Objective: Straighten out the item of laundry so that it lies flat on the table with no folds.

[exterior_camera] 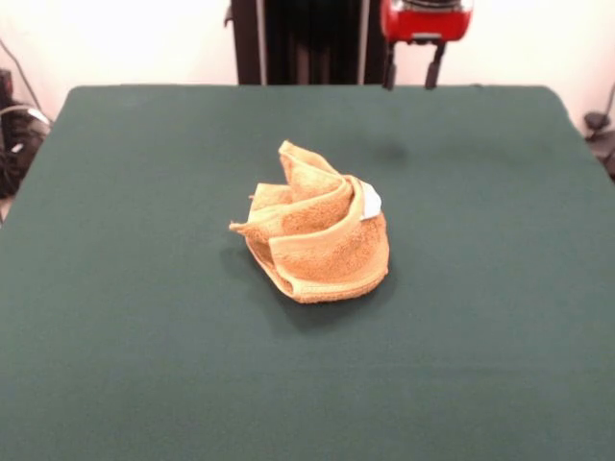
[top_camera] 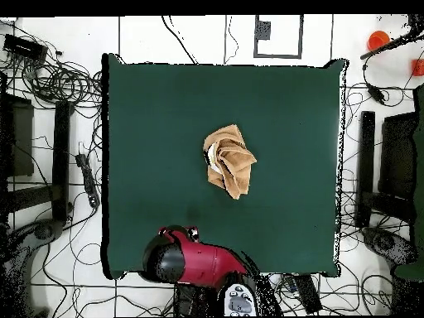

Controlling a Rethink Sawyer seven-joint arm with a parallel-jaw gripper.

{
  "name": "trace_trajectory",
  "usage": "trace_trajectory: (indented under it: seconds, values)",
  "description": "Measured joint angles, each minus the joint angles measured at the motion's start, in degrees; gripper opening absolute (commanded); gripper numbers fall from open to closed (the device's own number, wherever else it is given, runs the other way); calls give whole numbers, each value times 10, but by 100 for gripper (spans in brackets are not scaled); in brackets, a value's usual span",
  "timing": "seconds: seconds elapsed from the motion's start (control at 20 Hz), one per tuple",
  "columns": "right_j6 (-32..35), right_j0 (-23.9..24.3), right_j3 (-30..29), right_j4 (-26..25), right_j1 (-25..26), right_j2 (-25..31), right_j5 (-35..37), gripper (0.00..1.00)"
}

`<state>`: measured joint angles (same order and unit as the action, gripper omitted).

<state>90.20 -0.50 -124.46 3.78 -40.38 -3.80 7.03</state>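
The golden-tan towel (exterior_camera: 317, 230) lies crumpled in a bunched heap near the middle of the dark green table (exterior_camera: 135, 346), with several folds and its white label (exterior_camera: 371, 202) showing on its right side. It also shows in the overhead view (top_camera: 229, 159) on the table (top_camera: 149, 116). My gripper (exterior_camera: 411, 69) hangs at the table's far edge, high above the surface and well away from the towel. Its two dark fingers (exterior_camera: 389, 69) stand apart with nothing between them. In the overhead view the red arm (top_camera: 199, 261) sits over the table's near edge and hides the gripper.
The pedestal's dark column (exterior_camera: 298, 43) stands behind the far edge. Cables (top_camera: 58, 83) and dark equipment (top_camera: 389, 166) lie on the floor around the table. Green surface surrounds the towel on all sides.
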Motion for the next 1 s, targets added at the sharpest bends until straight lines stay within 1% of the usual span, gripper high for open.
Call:
trace_trajectory:
  seconds: [0.6,1.0]
  values:
    - [0,36,0,0,19,0,0,100]
    - [0,39,1,0,19,0,0,100]
